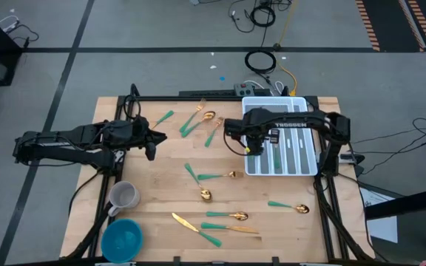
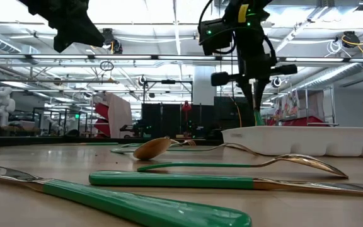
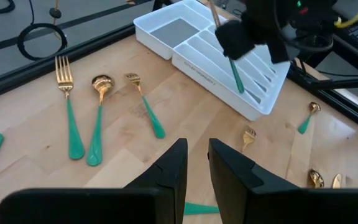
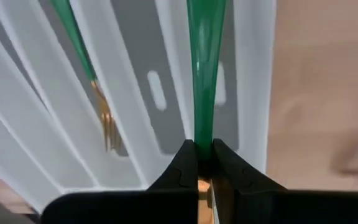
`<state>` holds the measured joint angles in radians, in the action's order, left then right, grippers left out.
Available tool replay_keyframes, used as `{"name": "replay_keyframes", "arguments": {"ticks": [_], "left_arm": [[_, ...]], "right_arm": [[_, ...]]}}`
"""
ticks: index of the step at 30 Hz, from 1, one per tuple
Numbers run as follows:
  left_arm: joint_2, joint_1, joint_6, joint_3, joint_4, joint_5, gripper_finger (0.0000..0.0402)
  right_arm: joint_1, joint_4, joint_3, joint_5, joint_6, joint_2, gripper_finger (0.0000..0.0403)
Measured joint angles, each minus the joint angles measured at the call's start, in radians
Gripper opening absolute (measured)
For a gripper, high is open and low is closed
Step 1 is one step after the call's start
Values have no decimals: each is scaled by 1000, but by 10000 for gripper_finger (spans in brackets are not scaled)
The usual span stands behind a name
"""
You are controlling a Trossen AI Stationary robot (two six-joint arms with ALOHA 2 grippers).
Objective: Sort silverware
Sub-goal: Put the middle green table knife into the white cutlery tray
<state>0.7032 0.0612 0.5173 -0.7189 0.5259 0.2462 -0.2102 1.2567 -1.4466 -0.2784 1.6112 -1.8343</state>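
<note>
Teal-handled piece of silverware (image 4: pixel 205 74), light and stiff we judged, was pinched near its neck by our right end effector (image 4: pixel 204 163); the left end effector (image 3: pixel 197 163) stood slightly apart.

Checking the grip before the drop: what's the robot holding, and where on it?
The right gripper pinches a teal-handled utensil near where handle meets gold, above the tray. Left gripper holds nothing.

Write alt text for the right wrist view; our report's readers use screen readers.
The right gripper is shut on a teal-handled utensil, its handle hanging over a slot of the white tray. A fork already lies in a neighbouring slot.
</note>
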Motion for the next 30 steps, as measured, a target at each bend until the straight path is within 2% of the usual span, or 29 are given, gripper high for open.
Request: {"name": "replay_keyframes", "arguments": {"ticks": [6,13,23,30], "left_arm": [[0,0,0,0,0,20,73],[0,0,-1,0,0,45,73],[0,0,-1,0,0,53,73],[0,0,-1,0,0,78,73]], "right_arm": [[16,-8,51,52,18,0,0],[37,-122,104,71,30,0,0],[43,-171,121,181,44,0,0],[34,-218,134,205,63,0,0]]}}
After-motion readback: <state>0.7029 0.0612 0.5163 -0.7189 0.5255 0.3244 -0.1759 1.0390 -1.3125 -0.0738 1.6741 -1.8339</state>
